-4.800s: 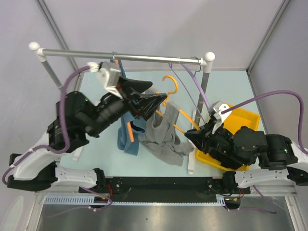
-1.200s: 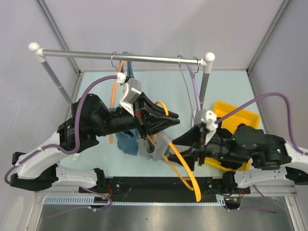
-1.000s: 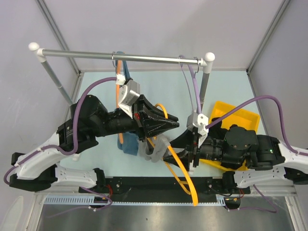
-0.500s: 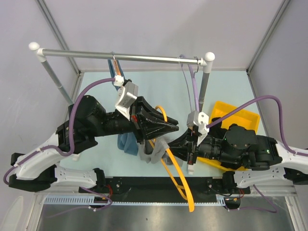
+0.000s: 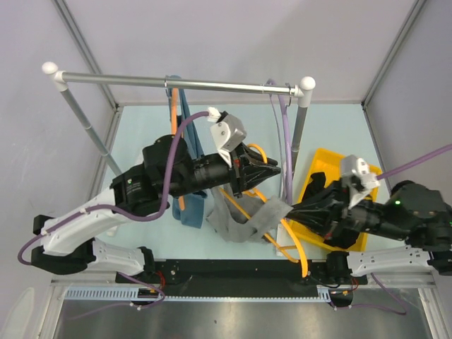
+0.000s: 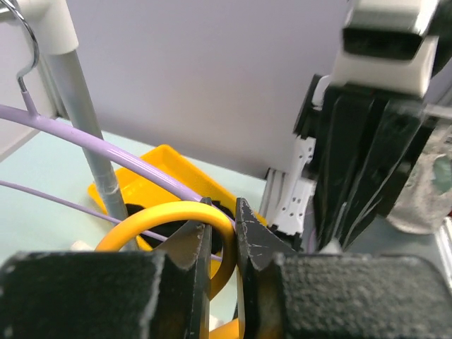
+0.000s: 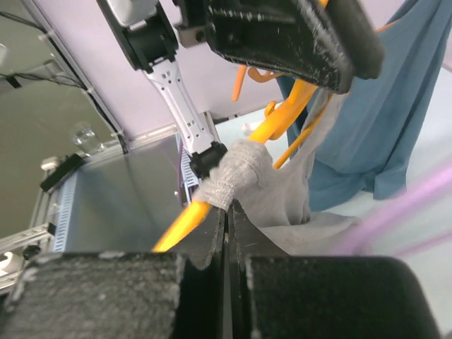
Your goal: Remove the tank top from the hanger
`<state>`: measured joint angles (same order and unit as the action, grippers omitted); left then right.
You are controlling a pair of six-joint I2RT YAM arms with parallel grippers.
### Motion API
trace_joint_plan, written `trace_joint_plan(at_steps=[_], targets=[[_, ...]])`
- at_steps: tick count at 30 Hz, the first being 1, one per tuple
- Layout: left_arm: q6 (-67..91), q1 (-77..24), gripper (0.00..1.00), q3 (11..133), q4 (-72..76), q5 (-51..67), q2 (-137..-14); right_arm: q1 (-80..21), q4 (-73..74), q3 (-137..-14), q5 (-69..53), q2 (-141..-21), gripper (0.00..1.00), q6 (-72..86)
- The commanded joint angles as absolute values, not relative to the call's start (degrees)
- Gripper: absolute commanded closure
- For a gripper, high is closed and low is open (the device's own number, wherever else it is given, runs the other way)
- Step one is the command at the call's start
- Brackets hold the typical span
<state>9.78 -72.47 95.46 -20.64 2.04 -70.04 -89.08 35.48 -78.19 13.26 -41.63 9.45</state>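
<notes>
Three hangers (image 5: 291,242) (image 5: 174,121), two garments (image 5: 244,224) (image 5: 189,210), one bin (image 5: 319,164)

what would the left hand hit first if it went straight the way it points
Probably the purple hanger, crossing just past the tips of the left hand; the yellow bin lies beyond, though depth is unclear.

The orange plastic hanger (image 7: 176,227) hangs tilted in the air, hook uppermost and one arm slanting down toward the near edge. The grey tank top (image 5: 236,226) droops from it, crumpled, one strap bunched tight around that arm.
</notes>
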Motion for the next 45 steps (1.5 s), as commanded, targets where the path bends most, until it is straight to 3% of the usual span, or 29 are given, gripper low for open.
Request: trace_joint_plan(at_steps=[1,14,22,30,37,40,41,43,45], targets=[[5.36,-72.6,1.0,100.45,-20.82,-3.15,-71.27,-89.12,37.78,-79.37,10.91,-36.66,1.0,11.34],[1.41,-72.6,1.0,101.7,-18.11,-16.95,-70.93,-88.59,39.99,-69.27,-6.58,-25.41,1.0,16.26],[2.37,-72.6,1.0,97.91,-12.04,-17.49,-66.45,-88.51,37.71,-63.02,-8.79,-21.01,1.0,17.93],[7.55,-72.6,1.0,96.07,-10.46,-11.44,-63.99,-88.51,38.15,-58.01,-2.47,-20.83,1.0,19.51],[14.58,-72.6,1.0,94.75,-8.35,-2.38,-63.98,-88.51,36.47,-58.26,11.14,-29.43,1.0,20.82],[15.29,-72.6,1.0,95.44,-9.22,-0.63,-64.25,-88.51,41.03,-61.17,18.61,-33.3,0.94,23.01],[15.47,-72.6,1.0,95.62,-9.92,-0.53,-64.34,-88.51,42.87,-61.61,20.11,-33.75,0.85,23.72],[15.82,-72.6,1.0,95.8,-10.28,2.36,-64.42,-88.51,44.03,-62.14,21.8,-33.93,0.78,24.69],[15.82,-72.6,1.0,95.89,-10.81,5.79,-64.42,-88.59,43.86,-61.96,20.32,-33.23,0.66,25.05]])
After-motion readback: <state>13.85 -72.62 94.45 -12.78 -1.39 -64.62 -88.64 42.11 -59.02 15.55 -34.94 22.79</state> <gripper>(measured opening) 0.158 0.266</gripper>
